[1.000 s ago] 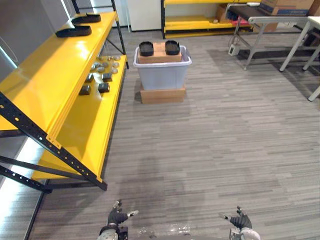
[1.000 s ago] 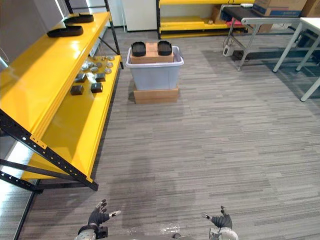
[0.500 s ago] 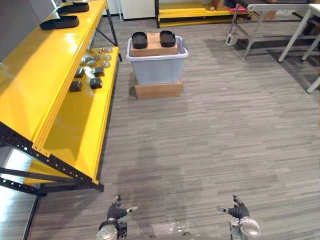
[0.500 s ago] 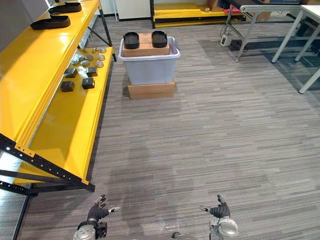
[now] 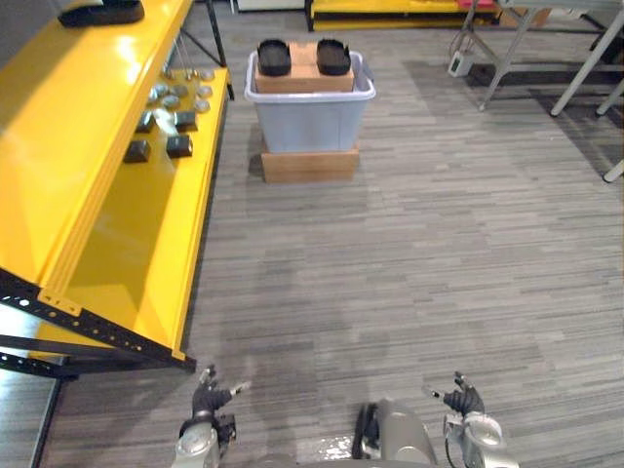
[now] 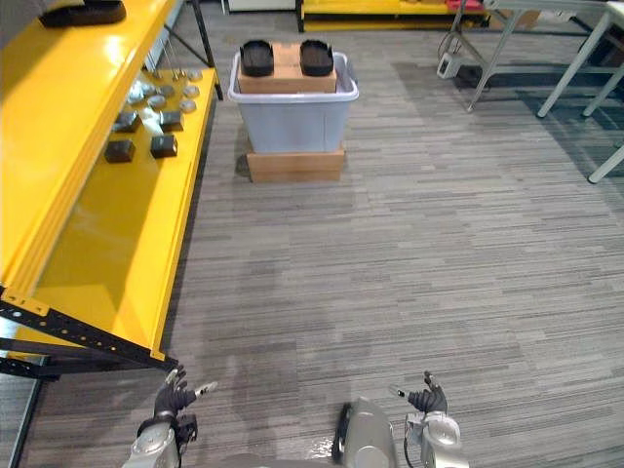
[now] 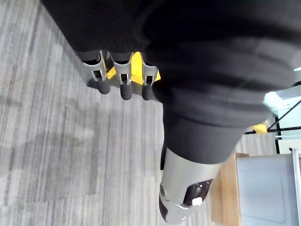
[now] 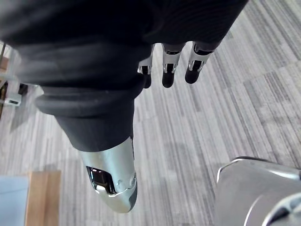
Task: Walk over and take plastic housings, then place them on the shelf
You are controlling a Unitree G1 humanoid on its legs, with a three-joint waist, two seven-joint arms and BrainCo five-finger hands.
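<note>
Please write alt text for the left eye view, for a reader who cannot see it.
Two black plastic housings lie on a cardboard box in a grey bin ahead, beside a yellow shelf. The left hand and right hand hang open and empty near the bottom edge.

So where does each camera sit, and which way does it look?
Left eye view: on the head, looking down and ahead at yellow shelf, grey bin and two black housings atop it; left robot hand and right robot hand at the bottom edge.
Right eye view: beside it, sharing that whole scene.
Left wrist view: on that wrist, along its straight fingers to floor; shares the bin.
Right wrist view: likewise, fingers over floor.
</note>
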